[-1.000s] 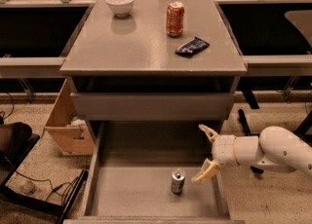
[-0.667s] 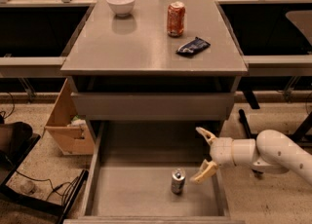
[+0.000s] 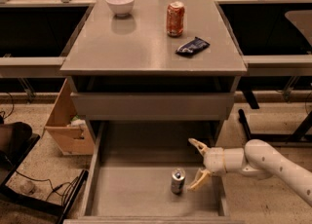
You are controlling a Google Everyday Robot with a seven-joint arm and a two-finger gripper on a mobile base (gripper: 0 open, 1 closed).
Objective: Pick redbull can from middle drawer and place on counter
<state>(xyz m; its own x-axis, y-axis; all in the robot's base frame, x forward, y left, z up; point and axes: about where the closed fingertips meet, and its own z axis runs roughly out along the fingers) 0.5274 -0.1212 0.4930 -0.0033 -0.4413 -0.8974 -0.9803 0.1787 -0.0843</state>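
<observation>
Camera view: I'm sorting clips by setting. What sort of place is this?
Probably a lab or office workspace: a grey cabinet's counter among metal-legged tables, with loose cables on the speckled floor. The end effector, open, hovers in the middle drawer beside the redbull can.

Warm, dim light here; a soft sheen on the surface (image 3: 136,52) beside the white bowl (image 3: 120,3). Deep shadow under its front edge. Down in the murky middle drawer (image 3: 131,189), right side, the pale tool (image 3: 196,164) hangs, fingers spread, brightly lit.
</observation>
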